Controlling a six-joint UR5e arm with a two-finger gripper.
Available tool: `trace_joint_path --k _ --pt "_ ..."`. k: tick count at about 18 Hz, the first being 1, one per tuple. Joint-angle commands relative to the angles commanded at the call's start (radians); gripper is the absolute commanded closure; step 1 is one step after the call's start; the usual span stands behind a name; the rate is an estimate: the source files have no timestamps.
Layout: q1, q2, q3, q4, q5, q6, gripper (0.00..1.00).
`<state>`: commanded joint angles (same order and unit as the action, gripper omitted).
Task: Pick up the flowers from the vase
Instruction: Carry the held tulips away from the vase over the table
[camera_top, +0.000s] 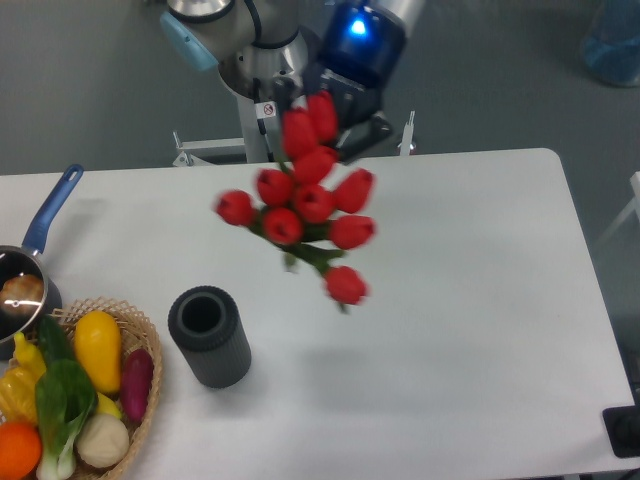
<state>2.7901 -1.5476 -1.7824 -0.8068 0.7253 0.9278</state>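
Gripper (335, 110), dark two-finger type under a blue status light, closed on the upper end of the bunch of red tulip buds with green stems (310, 200); finger contact itself masked by the top buds. Bunch hanging free in the air, long axis slanting from the gripper downward and slightly right, lowest bud at the bottom end, edges blurred. Fully clear of the small dark grey ribbed cylindrical vase (209, 337), which lies down and to the left of the bunch, upright, mouth open and empty.

Left to right across the scene:
- Blue-handled metal pan (30, 268) at the far left edge, a pale item inside.
- Woven wicker basket (147, 352) at the lower left, filled with vegetables: yellow, purple, green, orange and off-white pieces. Just beside the vase, apparently touching or nearly so.
- Vase, next to the basket, well apart from the bunch.
- Bunch and gripper, above the centre rear of the table.
- White matte tabletop (470, 300), flat, faint shadow of the bunch below it.
- Small dark object (624, 430) at the lower right corner, partly cut off.

Judgement: extraction step complete, lift essentially done. Any further travel best directed up or to the right, away from vase and basket. Possible hazard: swing of the loose lower stems.
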Motion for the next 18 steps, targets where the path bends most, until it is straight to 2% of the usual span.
trace_joint_path --k 3,6,8,11,12,14,17,18 --pt "0.028 -0.04 -0.005 -0.002 0.072 0.026 1.0" --pt "0.051 -0.052 -0.003 -0.002 0.193 0.111 1.0" --pt "0.052 -0.083 0.006 -0.003 0.276 0.172 1.0" --pt "0.037 -0.129 0.014 -0.011 0.493 0.323 1.0" --pt "0.022 -0.132 0.017 -0.034 0.566 0.344 1.0" --pt "-0.013 -0.152 0.049 -0.089 0.638 0.356 1.0" --pt "-0.024 -0.183 0.101 -0.213 0.768 0.407 1.0" --pt "-0.033 -0.189 0.112 -0.238 0.802 0.419 1.0"
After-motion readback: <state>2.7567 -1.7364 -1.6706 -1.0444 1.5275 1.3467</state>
